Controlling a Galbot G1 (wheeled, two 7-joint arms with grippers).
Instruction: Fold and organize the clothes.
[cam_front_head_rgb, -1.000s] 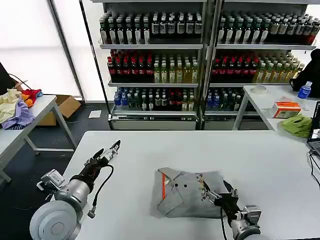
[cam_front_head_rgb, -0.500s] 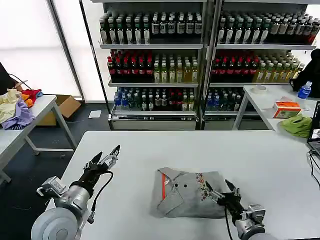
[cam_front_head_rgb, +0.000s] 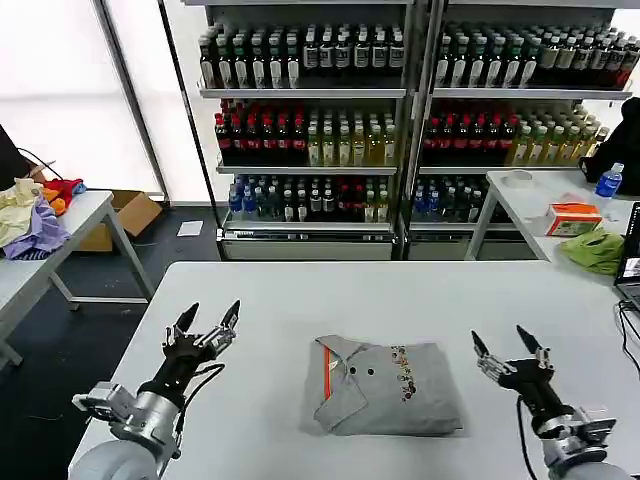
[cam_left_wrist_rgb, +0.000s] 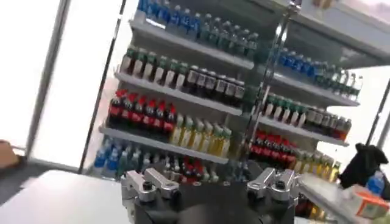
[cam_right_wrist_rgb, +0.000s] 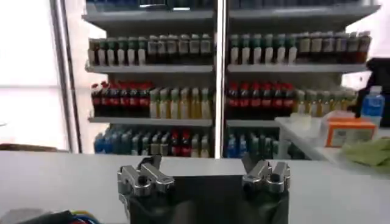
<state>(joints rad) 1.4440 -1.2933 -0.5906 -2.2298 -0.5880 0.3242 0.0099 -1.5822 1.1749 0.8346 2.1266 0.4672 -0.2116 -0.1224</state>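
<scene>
**Q:** What is pictured on the white table (cam_front_head_rgb: 300, 290)?

**A:** A single grey shirt (cam_front_head_rgb: 382, 398) is seen lying folded into a compact rectangle near the table's front edge, midway between the two arms. Its orange-red stripe (cam_front_head_rgb: 326, 372) and two dark buttons are turned up on the robot's left side of the bundle, with the multicolour chest print (cam_front_head_rgb: 404, 364) beside them.

**Q:** How are the grippers held?

**A:** The left gripper (cam_front_head_rgb: 205, 326) is raised above the table, well apart from the shirt on its left; its jaws are spread wide and nothing is gripped. The right gripper (cam_front_head_rgb: 508, 349) is lifted clear on the other side, its fingers likewise parted and nothing carried. Both are pointed away from the robot, toward the drink shelves (cam_front_head_rgb: 400, 110) behind the table.

**Q:** Why that posture?

**A:** It is judged that the fold is finished. The garment is left flat and untouched, and both arms are kept off the cloth so that the folded edges are not dragged out of line.

**Q:** What is left of the task?

**A:** The organizing, by this reading. Other clothes (cam_front_head_rgb: 30, 215) are heaped on a side table (cam_front_head_rgb: 80, 225) at the robot's far left.
</scene>
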